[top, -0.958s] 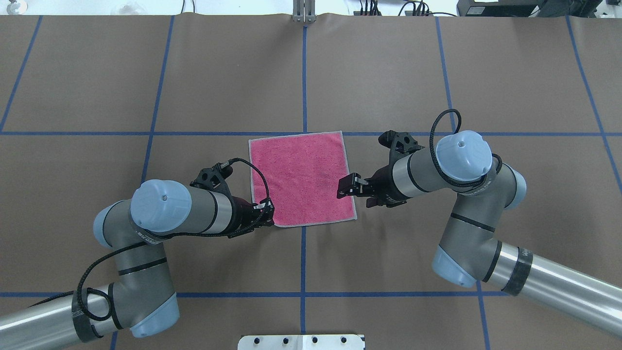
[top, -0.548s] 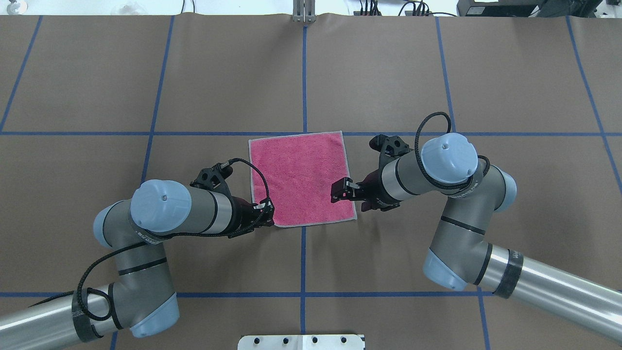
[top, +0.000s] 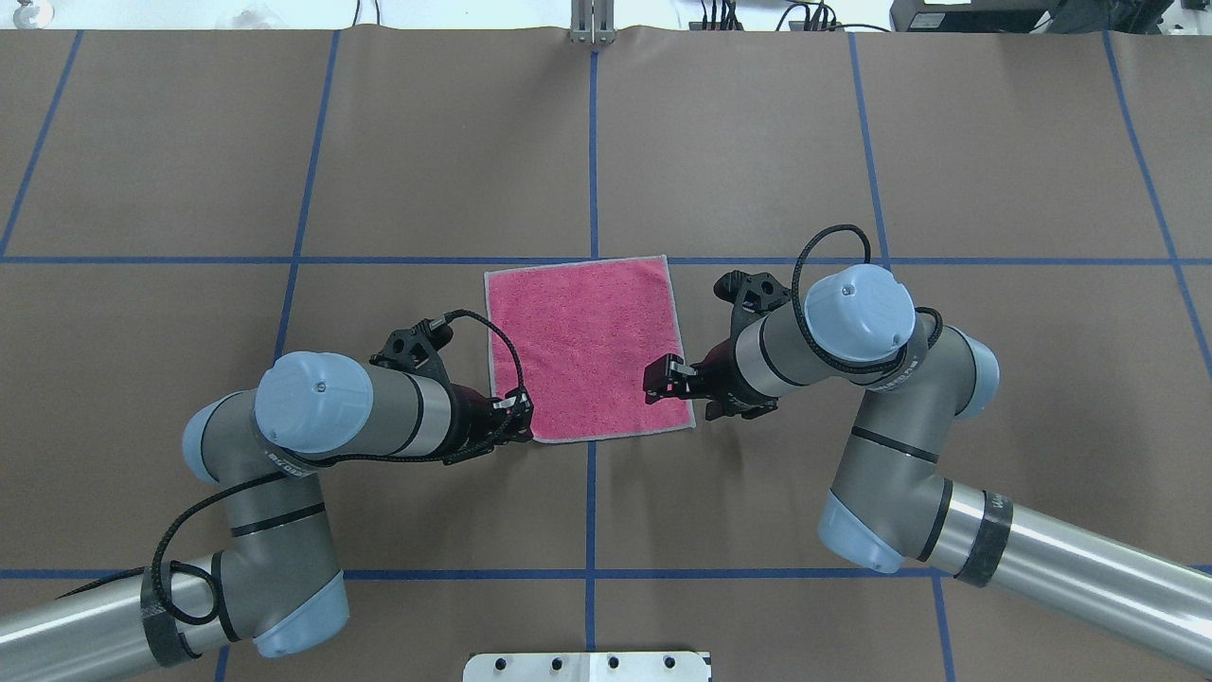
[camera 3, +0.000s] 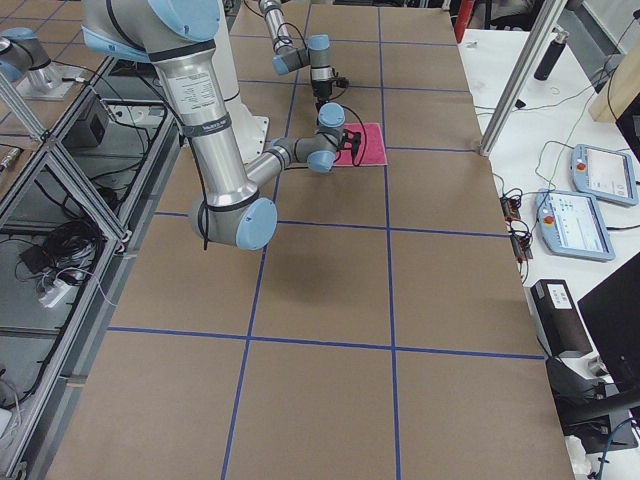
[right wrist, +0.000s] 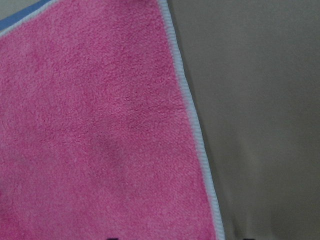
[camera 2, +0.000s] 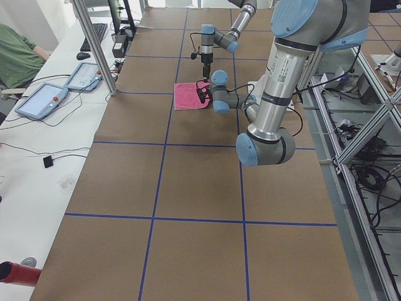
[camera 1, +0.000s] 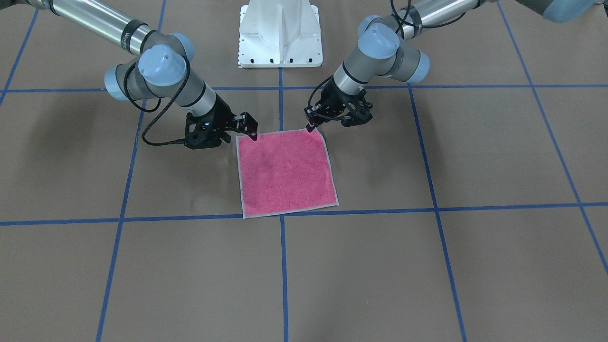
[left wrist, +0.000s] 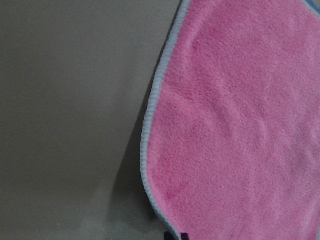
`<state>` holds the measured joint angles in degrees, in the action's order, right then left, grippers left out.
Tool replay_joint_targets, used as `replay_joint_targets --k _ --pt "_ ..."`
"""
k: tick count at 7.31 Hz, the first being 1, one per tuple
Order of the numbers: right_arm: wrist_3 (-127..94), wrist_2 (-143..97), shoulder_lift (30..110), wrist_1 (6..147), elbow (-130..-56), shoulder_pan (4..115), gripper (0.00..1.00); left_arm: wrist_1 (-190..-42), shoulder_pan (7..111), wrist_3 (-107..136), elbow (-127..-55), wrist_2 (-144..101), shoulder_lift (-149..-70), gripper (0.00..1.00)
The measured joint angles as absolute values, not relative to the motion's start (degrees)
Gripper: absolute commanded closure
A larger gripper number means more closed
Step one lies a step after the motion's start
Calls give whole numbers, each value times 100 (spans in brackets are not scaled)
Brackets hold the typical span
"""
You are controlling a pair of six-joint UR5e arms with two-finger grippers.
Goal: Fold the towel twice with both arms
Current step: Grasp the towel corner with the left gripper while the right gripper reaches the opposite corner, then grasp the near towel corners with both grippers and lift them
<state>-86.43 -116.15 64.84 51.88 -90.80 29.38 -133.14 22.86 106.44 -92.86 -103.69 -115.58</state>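
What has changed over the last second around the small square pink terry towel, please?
The right gripper drifted back toward the robot along the right edge of the pink terry towel, nearing its near right corner. Nothing was visibly grasped or released. The left gripper stayed at the near left corner, and the towel stayed flat.

Towel: pink terry cloth, short looped nap, matt, soft-looking.
Hem: pale grey ribbed stitching, slightly raised.
Table cover: brown sheet, paper-like, smooth, matt.
Tape lines: blue, thin, flat on the cover.
Left arm, right arm: tubes of silver metal with a satin sheen; joints grey and matt; black bands at the tube ends.
Caps: light-blue plastic, smooth, soft gloss.
Cables: black, braided sleeve, dull.
Left gripper, right gripper: black, matt, hard plastic look.
Pedestal: white, smooth painted metal, dark bolts.
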Motion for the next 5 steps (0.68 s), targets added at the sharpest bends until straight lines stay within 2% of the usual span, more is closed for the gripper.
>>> replay_joint_targets --k 4,5 --pt "-8648 -11571 6484 5196 -9068 2890 23 -13315 2285 10645 -9295 -10370 -11558 100" --pt "-8648 -11560 6496 5200 -9065 2875 27 -13315 2285 10649 -9297 -10369 -11558 100"
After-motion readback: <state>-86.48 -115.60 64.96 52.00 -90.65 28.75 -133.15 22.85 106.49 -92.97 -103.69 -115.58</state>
